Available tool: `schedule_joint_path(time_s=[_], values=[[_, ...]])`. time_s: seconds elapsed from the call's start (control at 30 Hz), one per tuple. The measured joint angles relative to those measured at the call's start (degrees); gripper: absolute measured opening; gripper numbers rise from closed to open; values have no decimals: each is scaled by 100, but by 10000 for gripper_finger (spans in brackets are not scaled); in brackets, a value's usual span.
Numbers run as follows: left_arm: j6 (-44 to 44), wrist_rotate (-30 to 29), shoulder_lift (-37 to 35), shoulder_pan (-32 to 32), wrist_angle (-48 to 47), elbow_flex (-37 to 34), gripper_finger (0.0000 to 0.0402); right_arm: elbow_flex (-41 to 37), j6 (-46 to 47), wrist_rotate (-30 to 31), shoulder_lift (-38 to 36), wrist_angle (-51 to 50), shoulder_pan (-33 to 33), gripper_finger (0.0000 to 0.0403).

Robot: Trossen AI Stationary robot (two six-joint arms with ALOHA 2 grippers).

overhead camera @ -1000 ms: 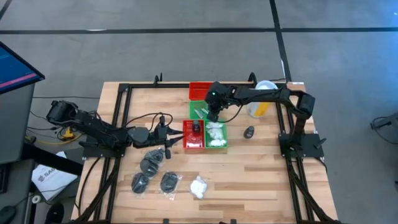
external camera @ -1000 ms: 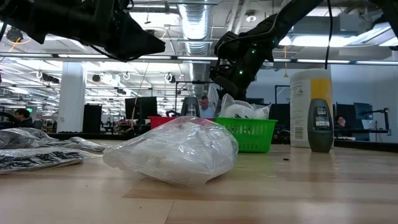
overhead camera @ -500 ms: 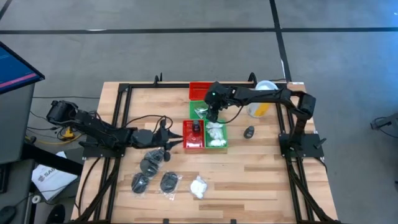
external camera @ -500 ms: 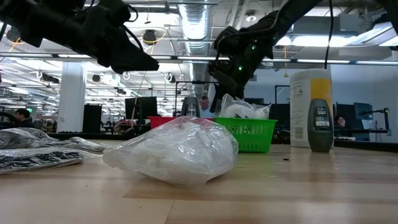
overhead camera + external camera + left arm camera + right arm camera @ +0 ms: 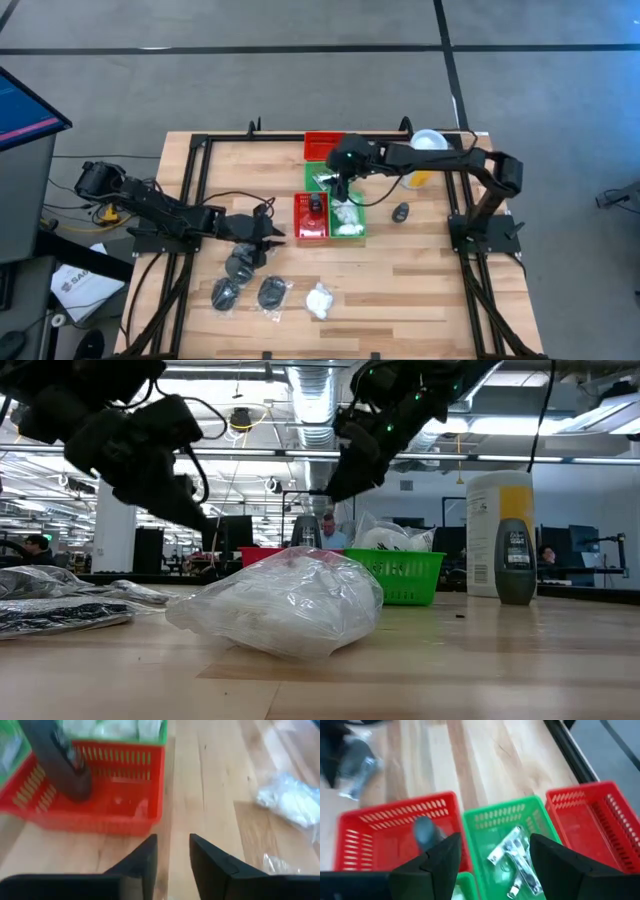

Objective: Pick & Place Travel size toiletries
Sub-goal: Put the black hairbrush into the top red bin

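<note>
Spanning a wooden table (image 5: 420,270), packets (image 5: 245,265) lie scattered.

Left hand (image 5: 171,851) empty, fingers apart — facing red tray (image 5: 120,795).

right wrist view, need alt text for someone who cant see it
The right tool, fingers apart and empty, hangs above a green plastic mesh tray holding a shiny clear packet. Red mesh trays flank it, one holding a dark bottle.
</note>
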Motion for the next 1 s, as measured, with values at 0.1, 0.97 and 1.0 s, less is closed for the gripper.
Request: schedule_joint_path(time_s=[0.1, 0.97, 1.0], values=[[-199, 118, 0, 0, -238, 0, 137, 0, -4, 0, -138, 1, 120, 224], [-3479, 1454, -1543, -164, -4024, 0, 168, 0, -19, 0, -248, -123, 477, 224], [-3559, 1451, -1532, -164, -4141, 0, 166, 0, -42, 0, -248, -121, 477, 224]])
